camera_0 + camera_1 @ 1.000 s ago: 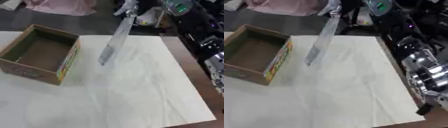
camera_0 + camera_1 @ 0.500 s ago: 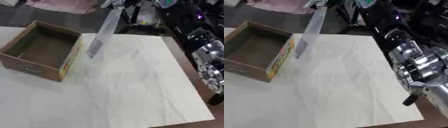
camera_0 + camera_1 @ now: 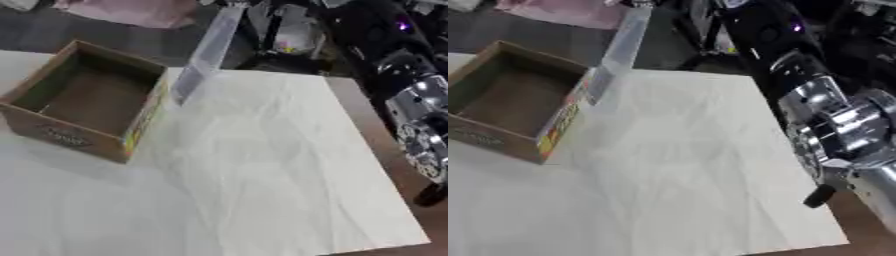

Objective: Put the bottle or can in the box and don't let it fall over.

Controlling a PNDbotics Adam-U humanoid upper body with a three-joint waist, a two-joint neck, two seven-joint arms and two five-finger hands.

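Open cardboard box (image 3: 83,102) sits at left on white-covered tabletop (image 3: 271,165), nothing visible inside. Long clear bottle (image 3: 206,50), tilted, lower end just beside box's far right corner, upper end running off the top edge. Right arm (image 3: 824,115) enters from the right side; its hand isn't visible, so grasp can't be told. Left hand out of frame.

Illumination: even, diffuse, moderately bright. Both views are motion-blurred throughout. The white worktop (image 3: 262,165) shows soft shading; specular glare appears on the silver arm joints (image 3: 842,125) at right.
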